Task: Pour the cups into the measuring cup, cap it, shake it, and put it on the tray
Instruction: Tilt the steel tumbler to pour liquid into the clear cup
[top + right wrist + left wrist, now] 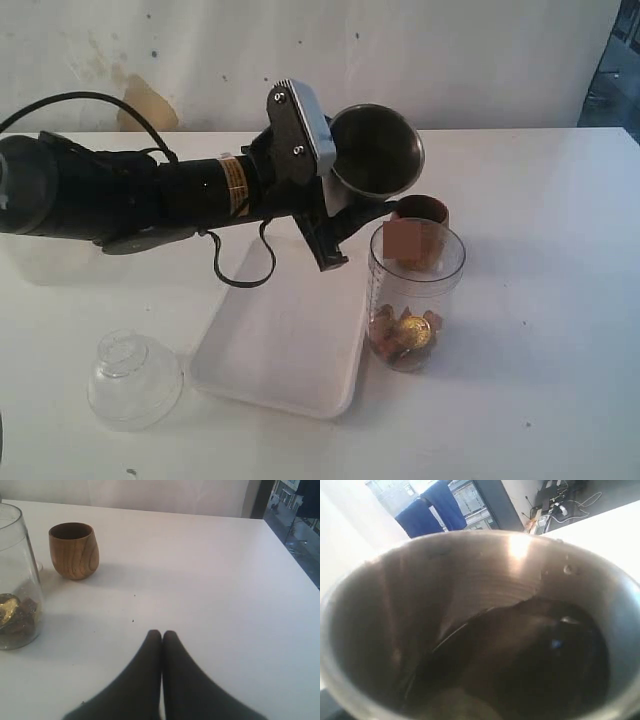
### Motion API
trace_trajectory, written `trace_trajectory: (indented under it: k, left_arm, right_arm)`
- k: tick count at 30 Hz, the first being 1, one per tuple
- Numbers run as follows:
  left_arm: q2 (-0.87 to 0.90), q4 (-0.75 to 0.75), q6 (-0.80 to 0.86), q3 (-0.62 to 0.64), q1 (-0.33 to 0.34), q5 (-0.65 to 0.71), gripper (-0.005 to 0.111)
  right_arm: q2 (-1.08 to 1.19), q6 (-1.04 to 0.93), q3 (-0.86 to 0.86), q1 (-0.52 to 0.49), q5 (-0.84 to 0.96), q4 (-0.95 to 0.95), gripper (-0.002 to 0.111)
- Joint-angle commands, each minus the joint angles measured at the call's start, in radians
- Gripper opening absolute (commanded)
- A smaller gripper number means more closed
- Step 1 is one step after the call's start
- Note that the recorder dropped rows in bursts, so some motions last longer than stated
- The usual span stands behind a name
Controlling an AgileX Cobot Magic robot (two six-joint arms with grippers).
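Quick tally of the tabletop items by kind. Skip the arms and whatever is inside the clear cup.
Pouring cups: 2 (steel tumbler, wooden cup)
Measuring cup: 1
Domed lid: 1
Tray: 1
Total: 5

I assess this as a robotics lab or test room, not a home. Grounds: a bare white table [560,300] serves as the work surface, with a black robot arm [120,190] reaching over it. The wall [450,50] behind is plain, white and stained. My left wrist camera shows tangled cables [565,505] on dark equipment and a hanging blue cloth [432,507]. A window [295,515] faces other buildings.
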Motion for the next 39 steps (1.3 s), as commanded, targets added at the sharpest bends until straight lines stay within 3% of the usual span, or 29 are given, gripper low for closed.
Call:
trace_trajectory:
  k: [1,24,34,39]
  left_arm:
    - [-0.014,-0.026,0.015,-0.017,-0.003,-0.052,0.0]
    - [-0.014,-0.077,0.034,-0.054,-0.017,-0.05,0.0]
    - [-0.014,0.042,0.042,-0.078,-0.017,0.018,0.0]
    - [-0.014,0.042,0.158,-0.078,-0.017,0.014,0.0]
  right_arm:
    - [-0.007,0.002,0.004,-0.004,0.002,0.002,0.0]
    - [-0.007,0.041,0.004,-0.004,0.002,0.001,0.0]
    - [-0.007,0.041,0.004,-0.004,0.002,0.001,0.0]
    - [-0.007,0.041,0.004,-0.004,0.002,0.001,0.0]
